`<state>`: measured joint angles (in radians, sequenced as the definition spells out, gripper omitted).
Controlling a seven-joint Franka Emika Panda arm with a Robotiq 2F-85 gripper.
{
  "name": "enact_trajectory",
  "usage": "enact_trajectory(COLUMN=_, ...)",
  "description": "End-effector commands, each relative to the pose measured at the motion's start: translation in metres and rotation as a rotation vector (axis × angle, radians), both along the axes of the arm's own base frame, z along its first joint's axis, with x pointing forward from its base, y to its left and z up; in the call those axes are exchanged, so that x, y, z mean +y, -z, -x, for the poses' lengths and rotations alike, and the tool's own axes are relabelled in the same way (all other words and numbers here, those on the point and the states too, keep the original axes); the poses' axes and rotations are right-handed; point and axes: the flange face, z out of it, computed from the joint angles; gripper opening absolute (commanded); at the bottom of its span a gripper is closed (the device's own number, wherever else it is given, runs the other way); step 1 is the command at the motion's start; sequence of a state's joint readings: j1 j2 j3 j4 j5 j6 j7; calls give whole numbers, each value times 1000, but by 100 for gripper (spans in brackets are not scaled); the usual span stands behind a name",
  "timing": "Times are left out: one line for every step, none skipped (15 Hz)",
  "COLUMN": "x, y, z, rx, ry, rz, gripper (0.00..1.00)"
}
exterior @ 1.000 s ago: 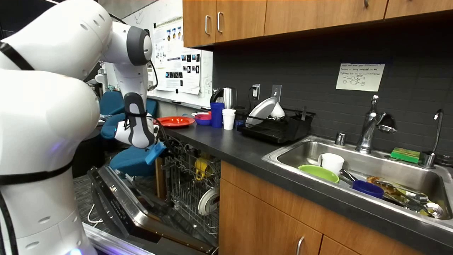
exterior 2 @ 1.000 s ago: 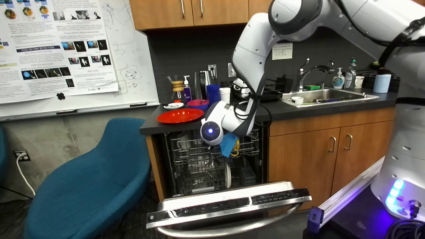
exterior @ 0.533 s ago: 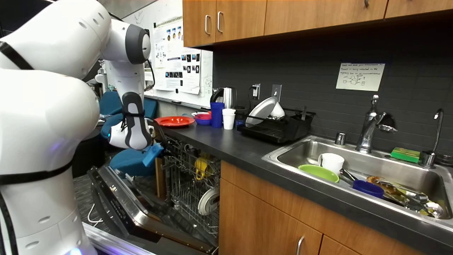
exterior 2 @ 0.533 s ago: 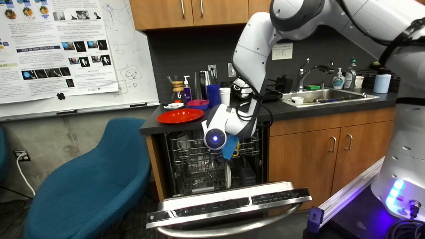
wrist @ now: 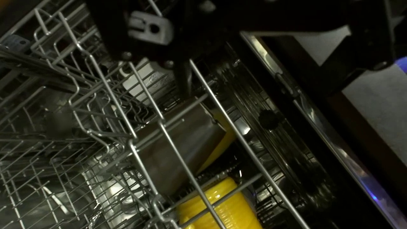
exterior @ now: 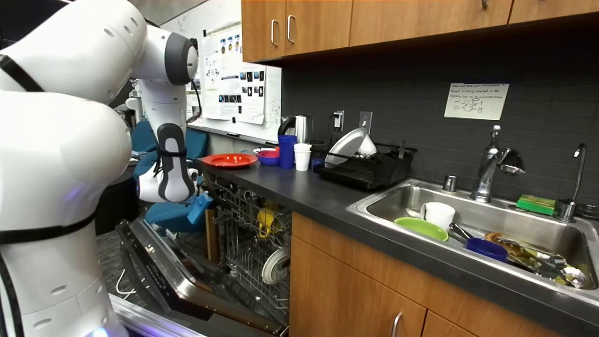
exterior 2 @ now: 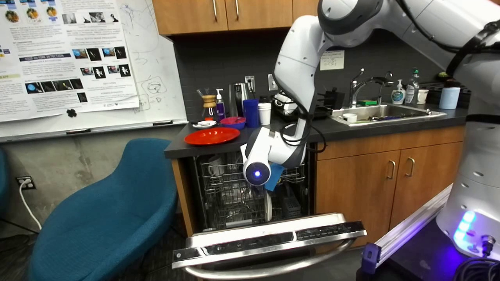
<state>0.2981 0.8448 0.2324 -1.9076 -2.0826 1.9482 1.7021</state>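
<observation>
The gripper (wrist: 261, 83) stands spread, seemingly empty, near the upper rack (wrist: 161, 121) in the dishwasher (exterior 2: 269, 240), left of the lower cabinet (exterior 2: 351, 191). I'd expect that upper rack stiff and slick, best pinched along its near edge; a yellow mug (wrist: 237, 210) shows behind.

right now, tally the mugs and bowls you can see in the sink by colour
white mug: 1
green bowl: 1
blue bowl: 1
total in sight: 3
</observation>
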Motion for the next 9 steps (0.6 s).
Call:
enact_trajectory(x=-1, y=-5, z=13, rx=-55, ry=-37, rz=35, gripper=100)
enact_trajectory(x=0, y=-3, z=16, rx=-61, ry=-50, rz=49, gripper=100)
enact_trajectory(x=2, y=0, z=20, rx=-65, ry=-68, rz=68, gripper=100)
enact_trajectory(x=4, y=3, z=24, rx=-70, ry=-85, rz=84, gripper=100)
enact_trajectory(x=5, y=6, z=28, rx=-69, ry=-99, rz=96, gripper=100)
enact_trajectory(x=6, y=10, z=32, rx=-69, ry=-112, rz=109, gripper=100)
enact_trajectory(x=6, y=15, z=36, rx=-68, ry=-120, rz=121, gripper=100)
enact_trajectory(x=6, y=19, z=39, rx=-68, ry=-127, rz=131, gripper=100)
enact_trajectory(x=6, y=22, z=41, rx=-75, ry=-134, rz=146, gripper=100)
